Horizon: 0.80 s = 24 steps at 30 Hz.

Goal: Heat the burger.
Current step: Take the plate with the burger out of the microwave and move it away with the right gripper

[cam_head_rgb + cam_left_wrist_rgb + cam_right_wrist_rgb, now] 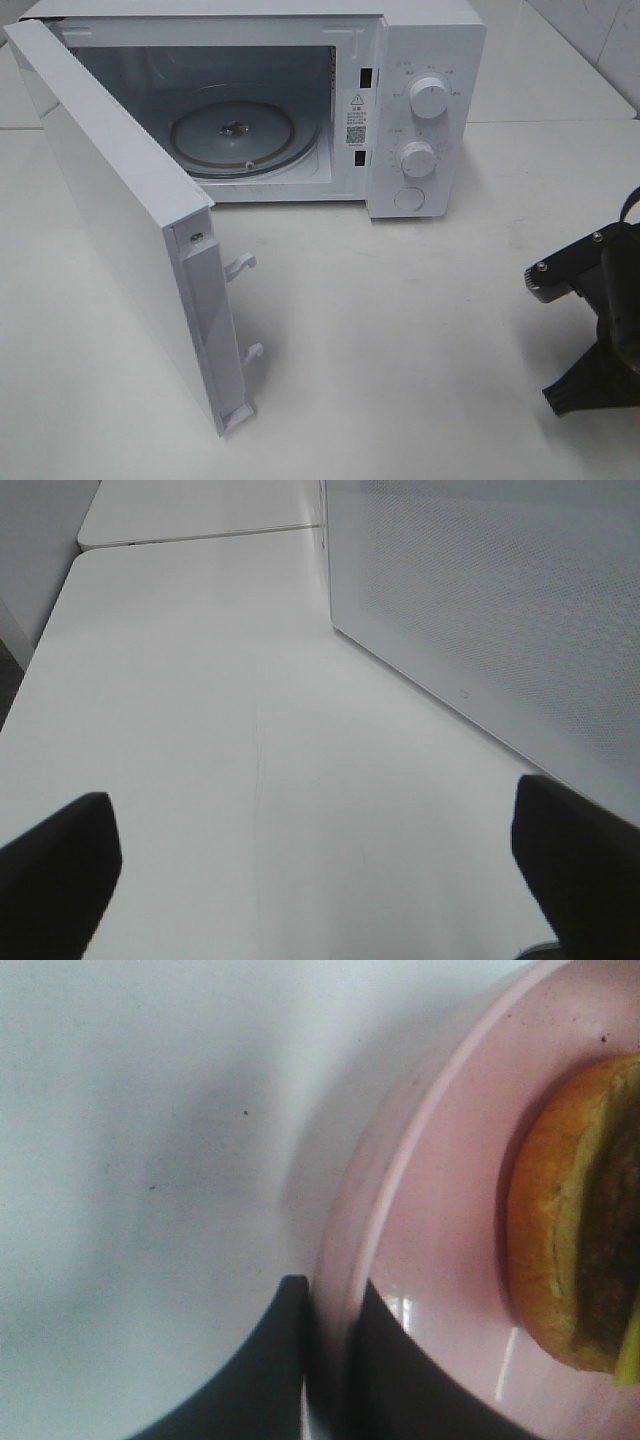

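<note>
The burger [575,1240] shows only in the right wrist view, with its golden-brown bun, dark patty and a bit of green. It rests on a round pink plate [440,1210]. My right gripper [330,1295] is shut on the plate's rim, one dark finger on each side of the edge. In the exterior high view the right arm [600,330] sits at the far right edge, and the burger and plate are out of that view. My left gripper [320,880] is open and holds nothing, with its fingers [60,870] high over the white table beside the microwave door [500,610].
A white microwave [420,100] stands at the back of the table. Its door [110,200] swings wide toward the front left. The glass turntable [232,135] inside is bare. Two knobs [430,97] sit on its right panel. White tabletop [400,330] stretches between the microwave and the right arm.
</note>
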Each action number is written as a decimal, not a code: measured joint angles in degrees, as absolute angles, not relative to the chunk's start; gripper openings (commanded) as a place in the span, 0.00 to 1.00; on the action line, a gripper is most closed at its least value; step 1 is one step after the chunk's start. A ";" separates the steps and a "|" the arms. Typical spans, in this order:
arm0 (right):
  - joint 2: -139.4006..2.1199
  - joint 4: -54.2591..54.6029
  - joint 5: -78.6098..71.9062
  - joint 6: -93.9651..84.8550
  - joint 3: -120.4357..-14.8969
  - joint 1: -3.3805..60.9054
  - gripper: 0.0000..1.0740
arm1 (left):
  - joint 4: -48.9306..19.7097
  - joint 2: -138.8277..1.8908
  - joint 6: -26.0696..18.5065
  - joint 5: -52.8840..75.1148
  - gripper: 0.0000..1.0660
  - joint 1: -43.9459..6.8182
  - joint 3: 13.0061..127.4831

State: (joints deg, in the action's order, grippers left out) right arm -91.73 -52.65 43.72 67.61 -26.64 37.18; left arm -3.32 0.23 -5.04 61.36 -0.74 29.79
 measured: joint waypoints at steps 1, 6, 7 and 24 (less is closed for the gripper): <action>-92.48 -53.00 43.54 68.07 -26.64 37.18 0.05 | -3.32 0.23 -5.04 61.36 0.94 -0.74 29.79; -96.03 -54.77 42.40 71.56 -26.81 37.18 0.07 | -3.32 0.23 -5.04 61.36 0.94 -0.74 29.79; -96.03 -54.77 42.40 71.56 -26.81 37.18 0.07 | -3.32 0.23 -5.04 61.36 0.94 -0.74 29.79; -99.06 -56.21 42.40 72.77 -27.50 37.18 0.35 | -3.32 0.23 -5.04 61.36 0.94 -0.74 29.79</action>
